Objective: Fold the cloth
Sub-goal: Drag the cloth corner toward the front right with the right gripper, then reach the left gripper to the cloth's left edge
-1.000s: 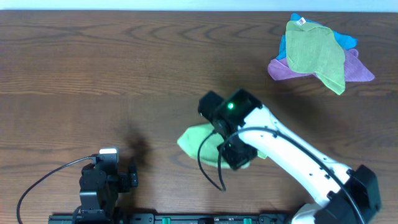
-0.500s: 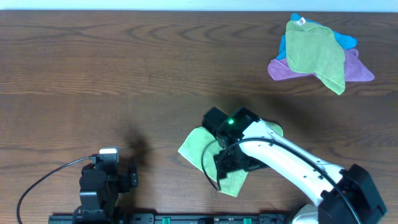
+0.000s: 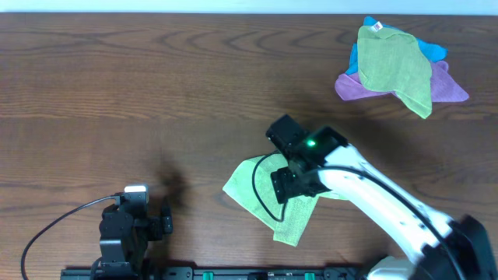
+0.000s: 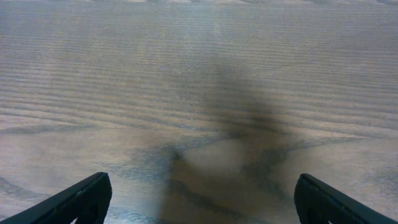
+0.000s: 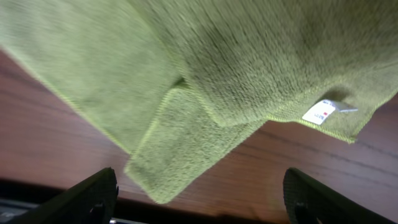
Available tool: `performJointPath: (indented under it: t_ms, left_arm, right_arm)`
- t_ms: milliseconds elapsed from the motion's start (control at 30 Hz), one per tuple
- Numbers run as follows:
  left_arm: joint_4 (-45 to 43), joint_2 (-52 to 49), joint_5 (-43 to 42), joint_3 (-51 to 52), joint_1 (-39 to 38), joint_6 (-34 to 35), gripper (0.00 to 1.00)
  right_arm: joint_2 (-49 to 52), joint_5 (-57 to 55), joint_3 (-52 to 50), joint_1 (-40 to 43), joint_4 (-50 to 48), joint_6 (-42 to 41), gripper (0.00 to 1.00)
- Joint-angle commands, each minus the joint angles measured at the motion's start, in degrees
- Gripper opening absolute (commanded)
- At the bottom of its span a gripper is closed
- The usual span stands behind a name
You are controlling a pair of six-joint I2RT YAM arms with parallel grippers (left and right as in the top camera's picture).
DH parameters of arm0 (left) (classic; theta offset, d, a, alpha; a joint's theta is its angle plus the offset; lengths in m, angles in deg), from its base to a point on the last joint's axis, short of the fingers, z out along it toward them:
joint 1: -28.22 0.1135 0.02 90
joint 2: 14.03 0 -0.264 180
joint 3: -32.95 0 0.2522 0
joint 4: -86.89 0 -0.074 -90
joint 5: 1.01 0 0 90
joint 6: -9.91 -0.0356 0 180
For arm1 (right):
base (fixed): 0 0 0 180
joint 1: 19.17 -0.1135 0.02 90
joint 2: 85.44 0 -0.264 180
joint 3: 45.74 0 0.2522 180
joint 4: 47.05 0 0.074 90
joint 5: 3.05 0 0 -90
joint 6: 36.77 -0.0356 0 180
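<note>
Lime-green cloth (image 3: 247, 185), seen from overhead, near the front edge of the desk (image 3: 117, 85), right of middle, partly doubled, covered in part by the right arm (image 3: 373, 204); spare cloths (image 3: 397, 66) heaped at the far right corner

Left wrist: left claw (image 4: 199, 199) spread over bare wood, empty, likely parked clear

Right wrist: right claw (image 5: 199, 188) spread, gripping nothing, low above a folded flap (image 5: 180, 143), probably for the next pinch

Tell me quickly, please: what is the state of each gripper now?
Left gripper: open, holding nothing.
Right gripper: open above the cloth, not gripping it.
</note>
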State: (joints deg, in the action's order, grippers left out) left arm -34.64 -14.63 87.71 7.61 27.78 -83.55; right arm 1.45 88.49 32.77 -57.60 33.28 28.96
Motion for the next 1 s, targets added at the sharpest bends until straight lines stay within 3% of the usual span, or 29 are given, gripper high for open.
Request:
performJointPath:
  t_ms: [0, 233, 333, 400, 533, 667, 833, 967]
  left_arm:
    - [1.79, 0.35, -0.20, 1.25, -0.13, -0.81, 0.95]
    - [0.13, 0.35, 0.24, 1.25, -0.13, -0.72, 0.95]
    - [-6.01, 0.35, -10.08, 1.22, -0.13, 12.24, 0.95]
    - [-7.96, 0.35, -20.13, 1.22, -0.13, 27.12, 0.95]
    - [-8.66, 0.35, -23.78, 1.25, -0.13, 39.45, 0.95]
    - [-9.07, 0.35, -25.20, 1.25, -0.13, 39.78, 0.95]
    - [-18.56, -2.82, -40.68, 0.63, -0.13, 41.77, 0.96]
    - [-18.16, -11.30, -40.81, -4.76, -0.17, 36.74, 0.96]
  right_arm:
    - [-5.92, 1.90, -0.07, 0.15, -0.63, 2.10, 0.86]
    - [-13.86, 1.57, -0.07, 0.24, -0.61, 2.08, 0.99]
    - [-15.47, 2.14, -0.04, 0.22, 0.04, 2.05, 0.99]
    - [-16.41, 2.16, -0.04, 0.22, 0.13, 2.01, 0.99]
    - [-17.88, 2.69, -0.04, 0.22, 0.07, -1.88, 0.99]
    - [-18.34, 6.16, -0.04, 0.22, -0.15, -2.05, 0.99]
    - [-18.53, 9.92, -0.04, 0.22, -0.17, -6.12, 0.99]
    - [-20.20, 7.43, -0.04, 0.22, -1.16, -8.39, 0.99]
